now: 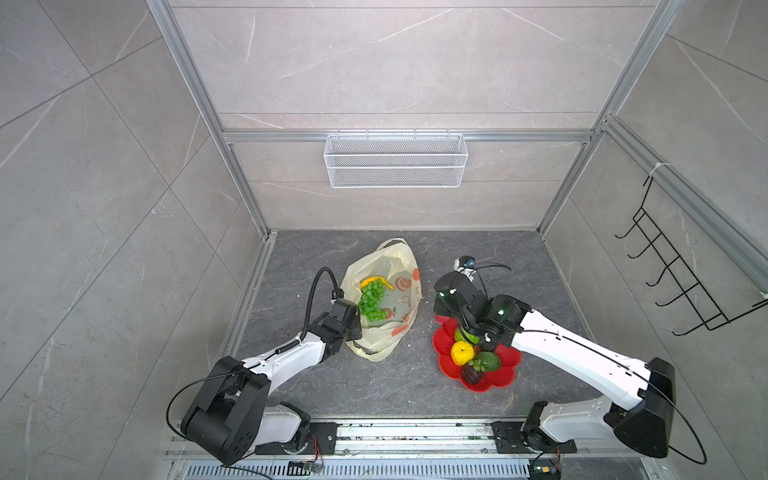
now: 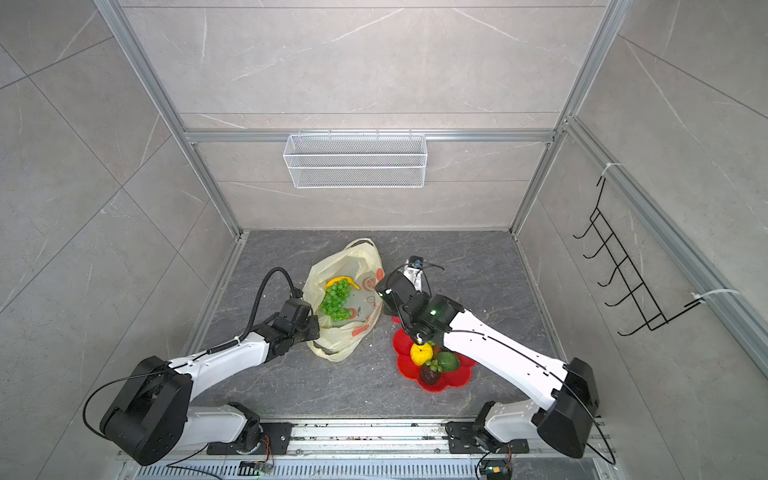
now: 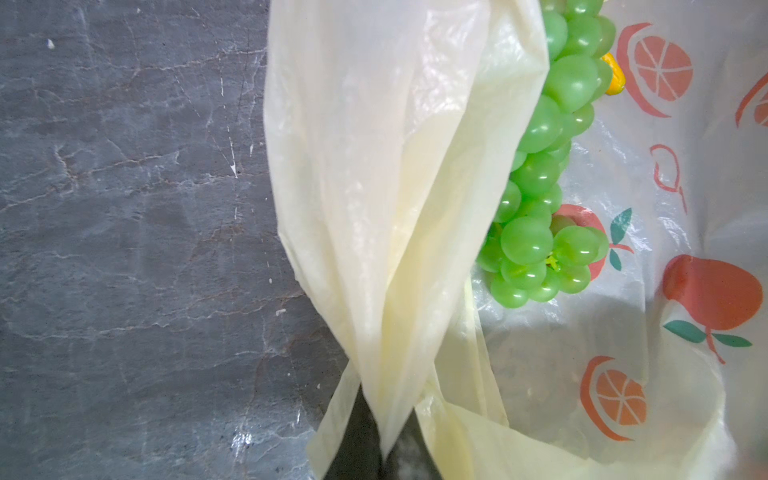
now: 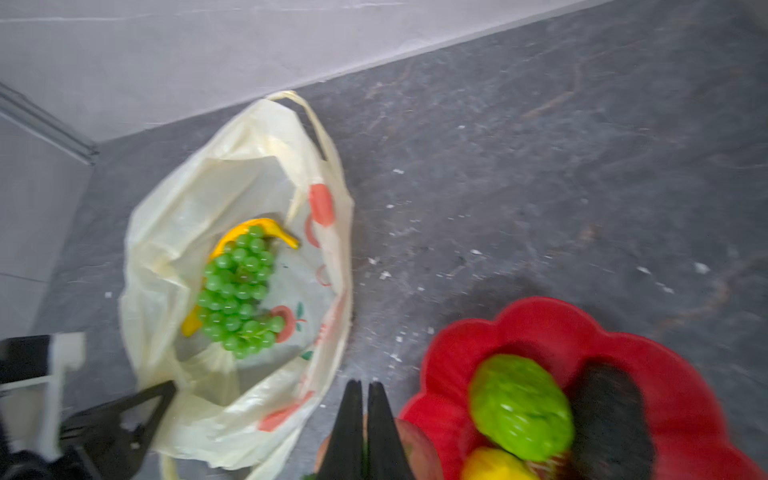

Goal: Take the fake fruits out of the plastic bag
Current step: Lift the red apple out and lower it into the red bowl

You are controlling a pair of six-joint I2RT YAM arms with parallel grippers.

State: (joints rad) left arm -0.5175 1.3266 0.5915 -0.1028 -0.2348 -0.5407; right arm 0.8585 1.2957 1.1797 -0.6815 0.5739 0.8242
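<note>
Centre of the dark floor (image 1: 316, 374): plastic bag (image 1: 390, 253) lying mouth-open. Inside it, a green grape bunch (image 1: 372, 301) sits on top of a yellow banana (image 4: 266, 227).

Left gripper (image 3: 384, 432) is clenched on the bag's near rim, plastic pinched between the fingers.

Red plate (image 1: 503, 376) just beside the bag holds a yellow citrus (image 1: 462, 352), a bumpy green fruit (image 1: 490, 360) and a dark brown piece (image 1: 473, 374).

Right gripper (image 4: 365, 384) is clenched with the tips together and a green stem or leaf pinched between them, over the plate edge nearest the bag. A blurred reddish fruit (image 4: 419, 453) hangs under it by that stem or leaf.
</note>
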